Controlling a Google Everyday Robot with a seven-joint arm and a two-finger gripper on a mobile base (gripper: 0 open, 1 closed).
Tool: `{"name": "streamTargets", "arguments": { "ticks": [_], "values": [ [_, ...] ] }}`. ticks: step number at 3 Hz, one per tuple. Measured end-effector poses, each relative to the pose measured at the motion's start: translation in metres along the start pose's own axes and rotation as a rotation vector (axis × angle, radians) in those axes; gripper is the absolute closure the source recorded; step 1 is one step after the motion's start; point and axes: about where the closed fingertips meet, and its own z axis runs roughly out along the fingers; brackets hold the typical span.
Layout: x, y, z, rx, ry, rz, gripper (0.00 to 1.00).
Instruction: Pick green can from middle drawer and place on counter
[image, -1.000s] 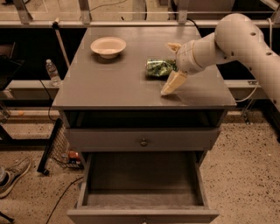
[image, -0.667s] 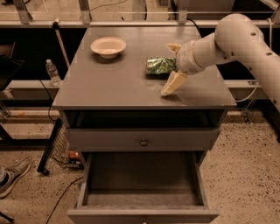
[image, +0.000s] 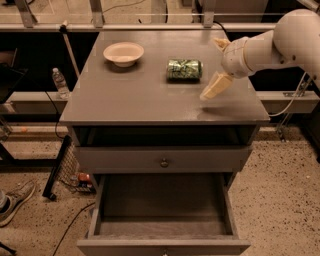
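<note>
Small shiny green metal can (image: 184, 69) lies on its side on the broad grey wooden worktop (image: 135, 97), white two-finger end effector (image: 212, 68) hangs spread and empty just beside it, so placing looks done and the next move calls for backing clear.

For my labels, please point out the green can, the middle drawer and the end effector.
green can (image: 184, 69), camera view, curved side
middle drawer (image: 162, 210), camera view, bare inside
end effector (image: 210, 68), camera view, between fingertips, right of can
</note>
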Motion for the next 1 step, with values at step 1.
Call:
{"name": "streamTargets", "arguments": {
  "ticks": [1],
  "values": [
    [0.0001, -0.0001, -0.0001, 0.0, 0.0, 0.0, 0.0]
  ]
}}
